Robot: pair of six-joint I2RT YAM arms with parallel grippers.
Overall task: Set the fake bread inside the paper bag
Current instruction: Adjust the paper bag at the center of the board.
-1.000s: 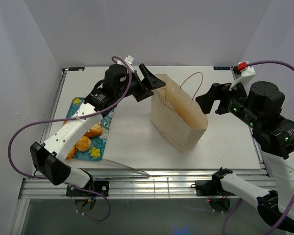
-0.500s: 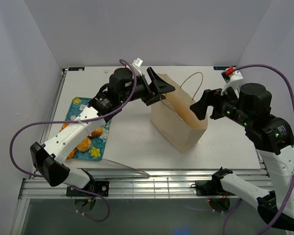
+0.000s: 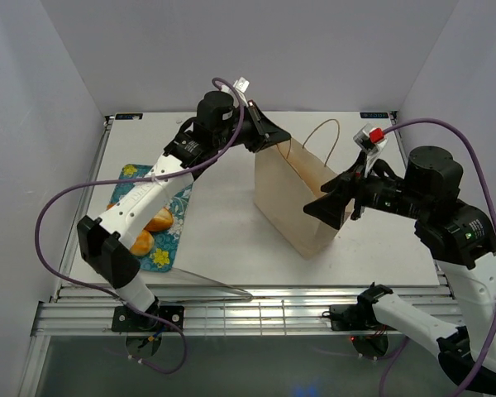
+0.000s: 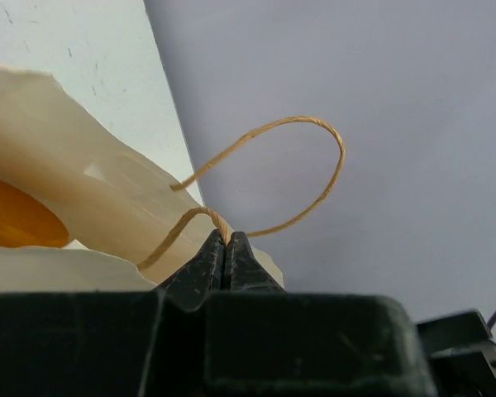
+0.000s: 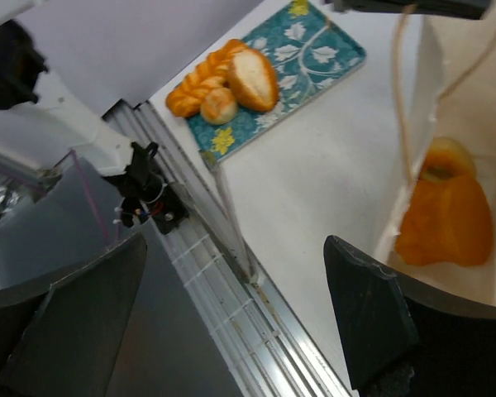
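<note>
The tan paper bag (image 3: 302,203) stands mid-table with its mouth up. My left gripper (image 3: 276,142) is shut on the bag's near cord handle (image 4: 200,217), pinching it at the tips (image 4: 226,240); the other handle loop (image 4: 314,132) stands free. My right gripper (image 3: 329,201) hangs open at the bag's right rim, nothing between its fingers (image 5: 368,322). Orange fake bread (image 5: 446,215) lies inside the bag. More of it rests on the teal tray (image 5: 314,50): a braided loaf (image 5: 200,83), an oval roll (image 5: 252,78) and a small bun (image 5: 219,105).
The teal floral tray (image 3: 161,256) lies at the table's left, partly under my left arm. A metal rail (image 3: 256,310) runs along the near edge, with a clear strip (image 3: 215,285) on it. White walls close in at the back and sides.
My left gripper swung right to the bag's near handle and shut on the cord. My right gripper moved left and down to the bag's right rim, staying open.
</note>
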